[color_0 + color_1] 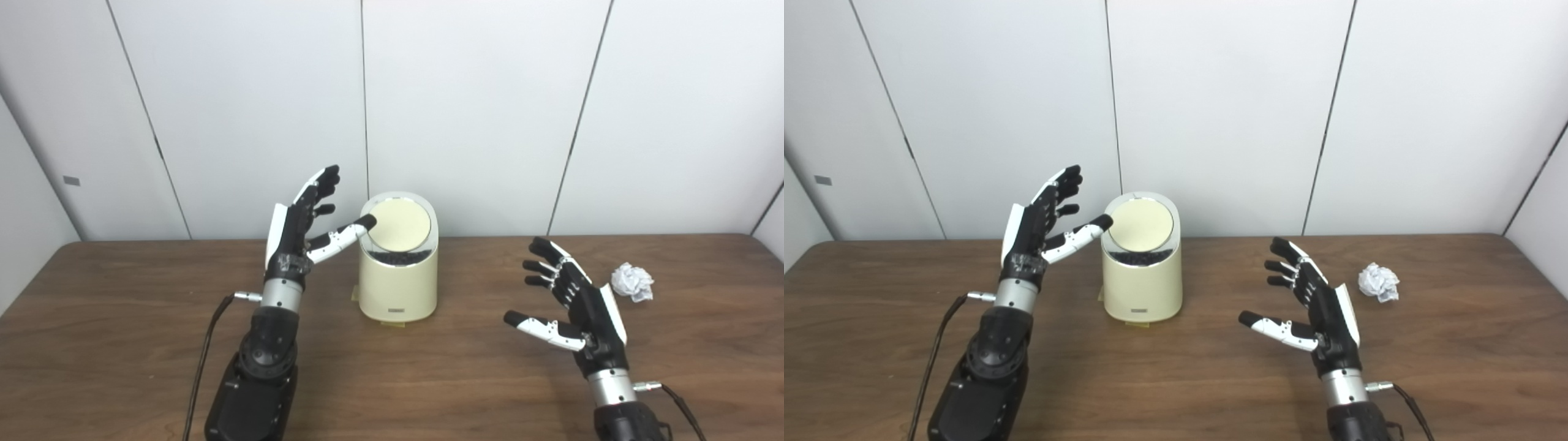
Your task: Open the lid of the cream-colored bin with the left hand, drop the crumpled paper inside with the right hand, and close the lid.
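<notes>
The cream-colored bin (pixel 398 288) stands at the middle of the brown table, its round lid (pixel 400 225) shut, a dark glossy strip showing along the lid's lower edge. My left hand (pixel 304 225) is open beside the bin's left side, thumb tip in the air in front of the lid's left rim, the other fingers pointing up. A white ball of crumpled paper (pixel 633 282) lies on the table at the right. My right hand (pixel 569 303) is open and empty, hovering just left of the paper, apart from it.
The brown table (pixel 122 318) runs to a white panelled wall close behind the bin. A black cable (pixel 205 355) trails from the left wrist over the table. Another cable (pixel 680 404) leaves the right wrist.
</notes>
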Motion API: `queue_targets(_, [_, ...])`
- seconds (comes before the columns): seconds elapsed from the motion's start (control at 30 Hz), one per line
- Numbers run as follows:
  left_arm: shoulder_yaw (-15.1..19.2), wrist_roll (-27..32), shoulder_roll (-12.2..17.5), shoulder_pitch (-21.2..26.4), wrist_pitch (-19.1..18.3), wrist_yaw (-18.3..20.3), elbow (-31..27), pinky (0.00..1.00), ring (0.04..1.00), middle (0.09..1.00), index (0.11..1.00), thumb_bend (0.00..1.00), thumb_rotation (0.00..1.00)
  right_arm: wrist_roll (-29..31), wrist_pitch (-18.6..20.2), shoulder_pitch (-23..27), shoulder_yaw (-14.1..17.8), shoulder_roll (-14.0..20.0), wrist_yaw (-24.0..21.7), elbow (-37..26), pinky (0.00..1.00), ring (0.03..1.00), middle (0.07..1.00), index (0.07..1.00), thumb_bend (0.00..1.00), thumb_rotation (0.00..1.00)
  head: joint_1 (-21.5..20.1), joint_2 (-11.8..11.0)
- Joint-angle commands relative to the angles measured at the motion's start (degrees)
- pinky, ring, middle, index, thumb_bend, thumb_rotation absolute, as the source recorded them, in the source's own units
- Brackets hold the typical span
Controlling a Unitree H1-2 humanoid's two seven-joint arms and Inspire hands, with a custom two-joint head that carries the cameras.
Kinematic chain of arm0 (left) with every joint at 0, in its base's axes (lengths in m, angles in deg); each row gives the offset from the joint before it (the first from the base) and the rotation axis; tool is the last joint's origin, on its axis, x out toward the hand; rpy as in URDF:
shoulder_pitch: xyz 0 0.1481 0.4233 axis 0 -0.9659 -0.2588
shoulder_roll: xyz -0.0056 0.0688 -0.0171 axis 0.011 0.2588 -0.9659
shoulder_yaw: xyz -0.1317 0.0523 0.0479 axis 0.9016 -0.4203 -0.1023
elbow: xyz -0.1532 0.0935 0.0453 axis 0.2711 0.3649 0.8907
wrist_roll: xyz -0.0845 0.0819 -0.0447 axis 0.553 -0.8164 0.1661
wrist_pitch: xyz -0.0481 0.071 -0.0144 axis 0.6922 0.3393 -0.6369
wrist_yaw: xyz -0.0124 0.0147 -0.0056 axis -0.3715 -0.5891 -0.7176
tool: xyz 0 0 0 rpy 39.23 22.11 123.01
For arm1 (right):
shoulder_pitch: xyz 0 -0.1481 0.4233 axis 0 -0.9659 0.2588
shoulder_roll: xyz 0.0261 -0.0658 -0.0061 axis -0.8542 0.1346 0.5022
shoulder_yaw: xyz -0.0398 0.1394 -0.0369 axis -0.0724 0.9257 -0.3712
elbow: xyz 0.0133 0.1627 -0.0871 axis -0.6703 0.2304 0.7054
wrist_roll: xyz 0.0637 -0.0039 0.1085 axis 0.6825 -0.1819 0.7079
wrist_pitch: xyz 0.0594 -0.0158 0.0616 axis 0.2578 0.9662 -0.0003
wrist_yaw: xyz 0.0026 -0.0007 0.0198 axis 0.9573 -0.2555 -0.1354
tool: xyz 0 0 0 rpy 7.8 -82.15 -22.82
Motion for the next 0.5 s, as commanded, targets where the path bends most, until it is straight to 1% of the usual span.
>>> queue_targets(0.0, [-0.4,-1.1,0.5,3.8,0.3,-0.4,-0.4,0.8,0.876,0.877,0.914,0.84,0.33,0.4,-0.4,-4.0,-0.2,-0.6,0.0,4.3,0.69,0.771,0.85,0.838,0.75,0.19,-0.1,0.0])
queue_targets(0.17, [-1.1,-2.0,0.8,5.6,0.0,-0.8,0.8,0.85,0.885,0.882,0.913,0.85,0.35,0.4,-0.3,-4.1,-0.2,-0.8,0.2,4.2,0.69,0.771,0.848,0.836,0.74,0.16,-0.3,0.2])
queue_targets(0.3, [-1.6,-3.8,1.0,6.6,-0.7,-1.5,1.2,0.89,0.892,0.883,0.914,0.86,0.36,0.4,-0.6,-4.2,-0.3,-0.8,0.1,4.3,0.69,0.773,0.852,0.844,0.74,0.18,-0.4,0.3])
queue_targets(0.47, [-2.6,-5.9,1.5,7.9,-3.5,-1.0,1.0,0.95,0.921,0.896,0.931,0.85,0.38,0.2,-0.6,-4.2,-0.2,-1.0,0.4,4.2,0.7,0.772,0.849,0.846,0.73,0.19,-0.4,0.4])
